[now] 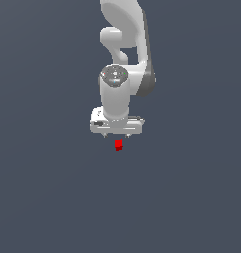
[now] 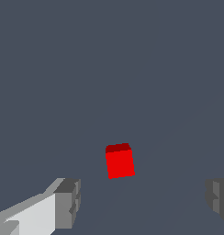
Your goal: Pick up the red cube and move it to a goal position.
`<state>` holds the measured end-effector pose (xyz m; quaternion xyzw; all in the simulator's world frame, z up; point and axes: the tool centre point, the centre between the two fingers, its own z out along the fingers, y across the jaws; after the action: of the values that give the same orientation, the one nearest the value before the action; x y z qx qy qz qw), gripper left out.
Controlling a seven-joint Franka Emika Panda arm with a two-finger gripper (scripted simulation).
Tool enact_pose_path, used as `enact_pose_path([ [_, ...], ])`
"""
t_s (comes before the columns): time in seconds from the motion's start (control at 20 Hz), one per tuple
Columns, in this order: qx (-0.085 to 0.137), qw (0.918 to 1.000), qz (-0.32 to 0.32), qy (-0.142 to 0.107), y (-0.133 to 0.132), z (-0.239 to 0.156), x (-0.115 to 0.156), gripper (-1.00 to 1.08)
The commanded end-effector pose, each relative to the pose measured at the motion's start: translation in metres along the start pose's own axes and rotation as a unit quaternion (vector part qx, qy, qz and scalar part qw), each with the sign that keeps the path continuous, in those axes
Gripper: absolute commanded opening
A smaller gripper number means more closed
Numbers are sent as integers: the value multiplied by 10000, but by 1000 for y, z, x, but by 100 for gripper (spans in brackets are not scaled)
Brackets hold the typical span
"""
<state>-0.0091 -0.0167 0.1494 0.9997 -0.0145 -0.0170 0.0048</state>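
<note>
- White gripper [image 1: 117, 135] hangs below the Panda arm [image 1: 123, 59] with its jaws spread wide and nothing between the pads; in the wrist view one grey fingertip [image 2: 68, 202] and the other stand far apart, with only bare floor and the cube seen past them.
- Red cube [image 1: 118, 145] sits on the dark grey floor [image 1: 53, 197], just beyond the gripper's lower edge in the exterior view and roughly in line with its middle.
- In the wrist view the red cube [image 2: 119, 161] lies ahead of the fingertips, between their two lines but apart from both, turned slightly so its sides do not run square with the fingers.
- Its upper face shows brighter red, the facing side darker.
- Whether the fingertips are at the cube's height or above it cannot be told from these views.
- Above the gripper, the wrist's round flange and the pale, curved links of the arm rise toward the top edge of the exterior view.
- Plain, even slate-grey floor fills both views.
</note>
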Motion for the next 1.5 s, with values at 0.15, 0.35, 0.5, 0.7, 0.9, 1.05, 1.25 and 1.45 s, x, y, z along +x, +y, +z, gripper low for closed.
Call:
enact_pose_path([
  [0.15,1,10000,-11,3,0,2,-1,100],
  [0.35,4,10000,-63,16,-1,12,-3,100],
  [0.5,8,9999,-129,33,-2,24,-6,100],
  [0.7,17,9997,-254,65,-3,48,-11,100],
  [0.9,27,9991,-413,106,-5,78,-17,100],
  [1.05,34,9986,-514,131,-6,98,-20,100],
  [1.25,39,9980,-613,157,-7,117,-23,100],
  [1.45,42,9976,-670,171,-8,128,-25,100],
])
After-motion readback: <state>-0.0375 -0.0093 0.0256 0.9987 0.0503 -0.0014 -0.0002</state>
